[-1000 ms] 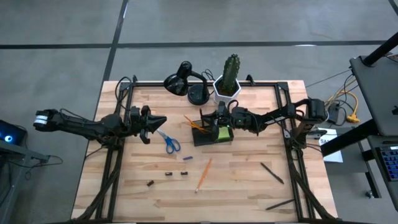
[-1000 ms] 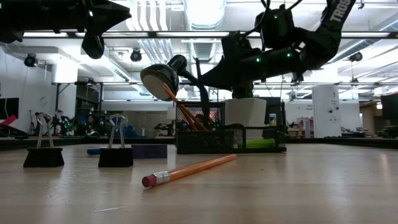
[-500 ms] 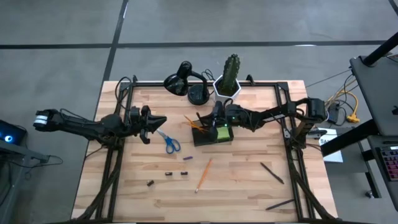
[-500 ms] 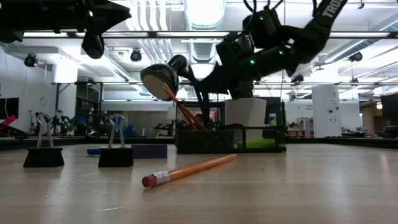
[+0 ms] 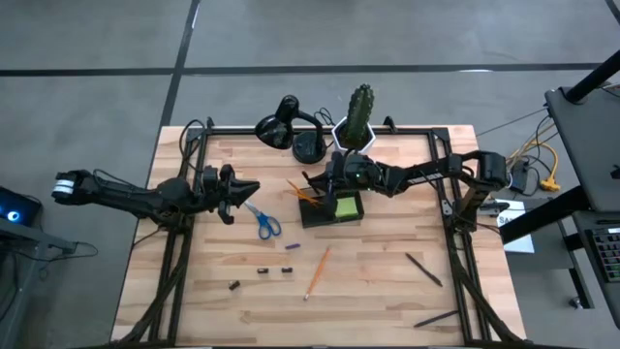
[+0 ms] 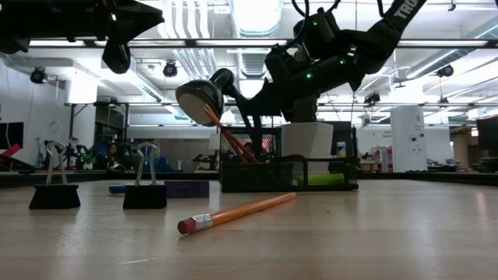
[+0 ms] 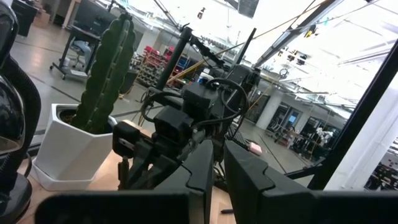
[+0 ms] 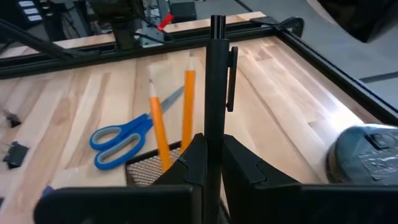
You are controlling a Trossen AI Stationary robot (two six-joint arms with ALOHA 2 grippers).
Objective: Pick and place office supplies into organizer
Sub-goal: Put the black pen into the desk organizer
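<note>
We see the right gripper (image 5: 334, 177) above the organizer (image 5: 329, 210) near the table's (image 5: 387, 281) back edge, its fingers (image 8: 239, 165) clamped on a black pen (image 8: 216, 93) whose long axis runs straight out between them. Two orange pencils (image 8: 171, 121) lean from the organizer toward the blue scissors (image 5: 263, 222). The left gripper (image 5: 242, 190) waits with fingers closed, empty, beside the scissors. Bare wood lies toward the front, around a loose pencil (image 5: 317, 272).

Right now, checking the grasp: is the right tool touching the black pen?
Touching. The right wrist view shows the right tool shut on the black pen.
</note>
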